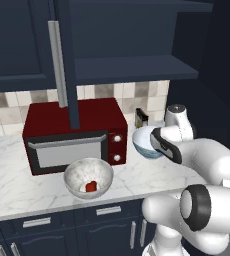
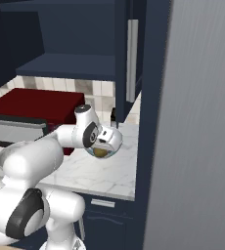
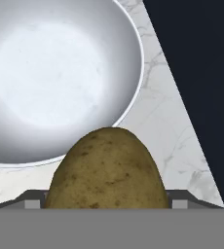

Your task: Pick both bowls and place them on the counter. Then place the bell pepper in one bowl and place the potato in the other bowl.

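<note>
My gripper (image 3: 106, 203) is shut on the brown potato (image 3: 106, 170) and holds it just above the near rim of the white bowl with blue patterning (image 3: 60, 78). This bowl (image 1: 143, 143) stands on the marble counter (image 1: 17, 185) to the right of the microwave. From the right I see the hand (image 2: 102, 138) over that bowl (image 2: 113, 145), the potato (image 2: 101, 153) under it. The grey marbled bowl (image 1: 88, 176) stands near the counter's front edge with the red bell pepper (image 1: 91, 186) inside it.
A dark red microwave (image 1: 74, 135) stands at the back of the counter. An open cabinet door (image 1: 62, 60) hangs above it. A small dark jar (image 1: 141, 118) stands by the tiled wall. A tall dark panel (image 2: 153, 122) borders the counter on the right.
</note>
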Motion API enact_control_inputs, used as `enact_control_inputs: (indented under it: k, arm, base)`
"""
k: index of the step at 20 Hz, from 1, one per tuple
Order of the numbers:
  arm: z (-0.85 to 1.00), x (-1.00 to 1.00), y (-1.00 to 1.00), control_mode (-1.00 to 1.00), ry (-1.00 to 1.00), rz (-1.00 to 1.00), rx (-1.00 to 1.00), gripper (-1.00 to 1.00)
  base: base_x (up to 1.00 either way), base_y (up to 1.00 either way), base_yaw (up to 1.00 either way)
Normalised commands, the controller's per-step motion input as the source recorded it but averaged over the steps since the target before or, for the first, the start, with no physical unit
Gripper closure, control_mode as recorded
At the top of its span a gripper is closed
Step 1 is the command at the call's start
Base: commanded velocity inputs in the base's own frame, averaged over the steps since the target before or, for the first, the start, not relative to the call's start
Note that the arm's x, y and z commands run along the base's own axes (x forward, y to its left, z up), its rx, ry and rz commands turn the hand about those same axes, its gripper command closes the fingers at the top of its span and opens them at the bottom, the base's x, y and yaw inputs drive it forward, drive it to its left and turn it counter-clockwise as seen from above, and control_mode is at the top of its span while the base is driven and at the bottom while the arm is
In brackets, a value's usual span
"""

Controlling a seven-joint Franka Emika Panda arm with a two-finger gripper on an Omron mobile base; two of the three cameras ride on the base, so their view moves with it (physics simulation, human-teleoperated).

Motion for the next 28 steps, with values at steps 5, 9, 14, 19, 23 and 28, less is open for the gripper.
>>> enact_control_inputs:
  k: [5,9,14,19,23,28]
  arm:
    - [0.0,0.73,0.02,-1.0,0.04,0.0,0.0,1.0]
    - [0.0,0.58,0.0,-1.0,0.08,0.0,0.0,1.0]
    - [0.04,0.13,0.0,-1.0,0.04,0.0,0.0,1.0]
    - [0.03,0.32,0.11,-1.0,0.01,0.0,0.0,1.0]
    - [-0.18,0.23,0.12,-1.0,0.04,0.02,0.0,1.0]
    - [-0.28,0.06,0.03,-1.0,0.02,0.03,0.0,1.0]
  base:
    - [0.0,0.0,0.0]
    - [0.0,0.0,0.0]
    - [0.0,0.0,0.0]
    - [0.0,0.0,0.0]
    - [0.0,0.0,0.0]
    - [0.0,0.0,0.0]
